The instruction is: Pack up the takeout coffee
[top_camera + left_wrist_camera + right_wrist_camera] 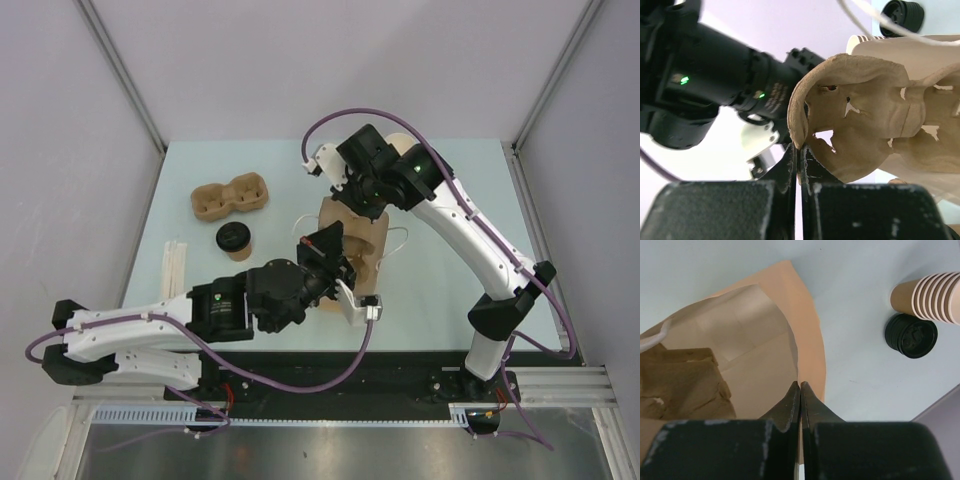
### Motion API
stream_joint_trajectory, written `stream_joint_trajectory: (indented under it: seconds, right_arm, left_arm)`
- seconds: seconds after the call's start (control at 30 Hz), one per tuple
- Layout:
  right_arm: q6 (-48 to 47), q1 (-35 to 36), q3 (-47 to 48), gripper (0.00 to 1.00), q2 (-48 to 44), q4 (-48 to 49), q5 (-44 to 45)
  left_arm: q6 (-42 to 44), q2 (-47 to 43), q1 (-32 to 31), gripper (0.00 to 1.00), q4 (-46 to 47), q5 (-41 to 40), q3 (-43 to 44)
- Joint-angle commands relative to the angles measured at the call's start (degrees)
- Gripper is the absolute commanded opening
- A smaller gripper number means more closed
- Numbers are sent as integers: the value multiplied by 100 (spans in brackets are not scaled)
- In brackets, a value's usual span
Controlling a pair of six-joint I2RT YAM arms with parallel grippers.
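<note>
The takeout coffee (233, 240) stands apart, left of the left tool (798, 151).

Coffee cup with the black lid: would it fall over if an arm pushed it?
The coffee cup stands upright and narrows toward its base, so a high push would probably tip it. Being round, it would likely roll then. How full it is can't be seen.

walls (300, 60): pale grey | table (430, 300): light blue-green | light: even

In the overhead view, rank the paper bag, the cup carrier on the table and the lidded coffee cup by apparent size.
1. paper bag, though partly hidden
2. cup carrier
3. lidded coffee cup
</note>
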Motion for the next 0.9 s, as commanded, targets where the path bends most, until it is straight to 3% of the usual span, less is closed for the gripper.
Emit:
stream_joint_trajectory:
  seconds: [0.0,0.5,0.87]
  right_arm:
    - [61,103,277,0,-125,-209,-87]
    - [52,331,294,0,-152,-201,-105]
    - [61,323,346,0,-64,-156,35]
  left_arm:
    - [-11,28,12,0,373,-148,-218]
    - [-1066,371,759,0,-304,423,-192]
    - [-1445,257,646,0,-1411,81,449]
